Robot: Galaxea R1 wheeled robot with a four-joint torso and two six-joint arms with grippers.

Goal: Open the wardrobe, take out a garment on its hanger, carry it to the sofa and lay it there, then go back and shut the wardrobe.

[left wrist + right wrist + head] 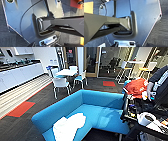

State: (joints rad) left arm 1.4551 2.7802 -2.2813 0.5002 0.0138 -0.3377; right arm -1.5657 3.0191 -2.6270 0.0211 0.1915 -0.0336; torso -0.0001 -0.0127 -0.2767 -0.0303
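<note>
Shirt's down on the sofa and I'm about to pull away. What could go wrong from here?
The garment lies at the front of the sofa seat, so it might slide off. A cluttered cart and a person stand close on the right, so turning that way could clip them.

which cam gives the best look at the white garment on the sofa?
Head view. The garment lies crumpled on the seat of the blue sofa, near its front edge, in plain sight. Both wrist views show the robot's own dark plate and jointed bar above the floor, nothing of the garment.
</note>
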